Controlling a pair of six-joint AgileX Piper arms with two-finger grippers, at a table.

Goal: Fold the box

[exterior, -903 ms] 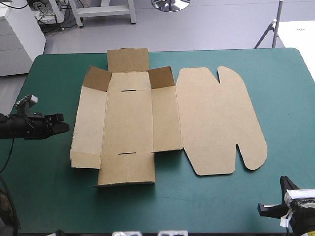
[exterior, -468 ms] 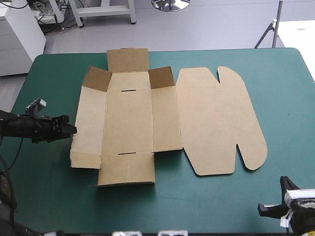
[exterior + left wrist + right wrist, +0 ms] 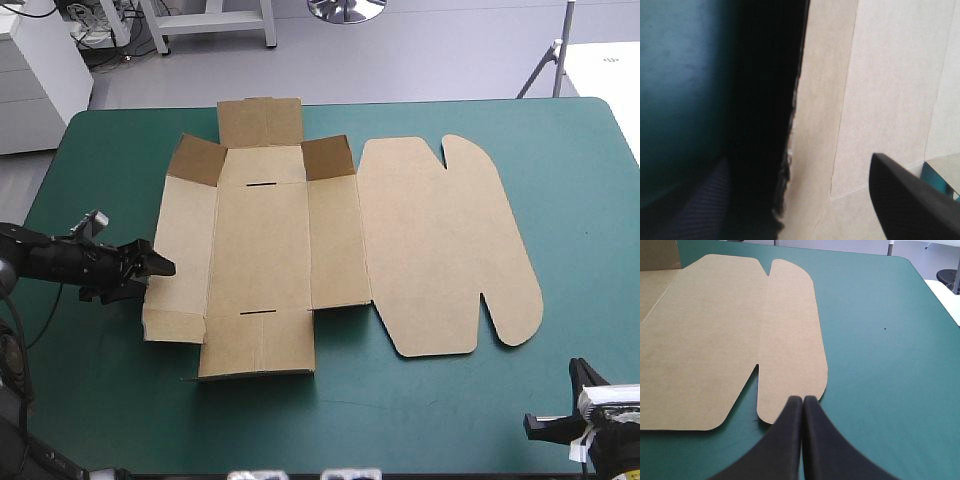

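Observation:
The brown box [image 3: 262,245] lies spread on the teal-green cover [image 3: 110,150], its rounded lid [image 3: 440,250] flat to the right. The far flaps stand raised a little. My left gripper [image 3: 157,272] sits low at the box's left edge, open. In the left wrist view its black fingers [image 3: 905,200] stand apart, the left gripper [image 3: 805,170] straddling the edge of the side panel [image 3: 890,75]. My right gripper [image 3: 802,399] is shut and empty. It hangs back at the table's front right corner, pointing at the lid's rounded tab [image 3: 790,340].
A small flap [image 3: 175,326] lies at the box's front left corner, close to my left gripper. Open cover runs along the front edge [image 3: 400,420] and on the right side [image 3: 580,220].
My left gripper has slid right across the cover to the box's left edge and has opened from shut. The right arm and the box have not moved.

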